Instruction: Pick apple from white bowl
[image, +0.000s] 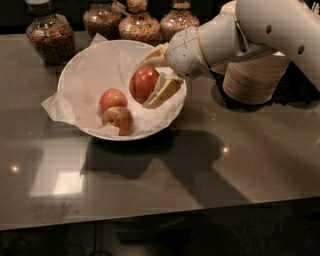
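Observation:
The white bowl (80, 80), lined with crinkled white paper, stands at the back left of the dark table. My gripper (150, 80) reaches in from the right and is shut on the dark red apple (143, 83), holding it raised above the bowl's right side. One finger (161, 92) shows to the right of the apple and the other above it. Two other apples remain in the bowl: a paler orange-red one (113, 99) and a yellow-patched one (118, 119).
Several glass jars of grains (49, 36) line the back edge. A stack of small beige-sided bowls (255, 75) stands right of the white bowl, partly behind my arm (250, 30). The table's front edge (160, 215) runs near the bottom.

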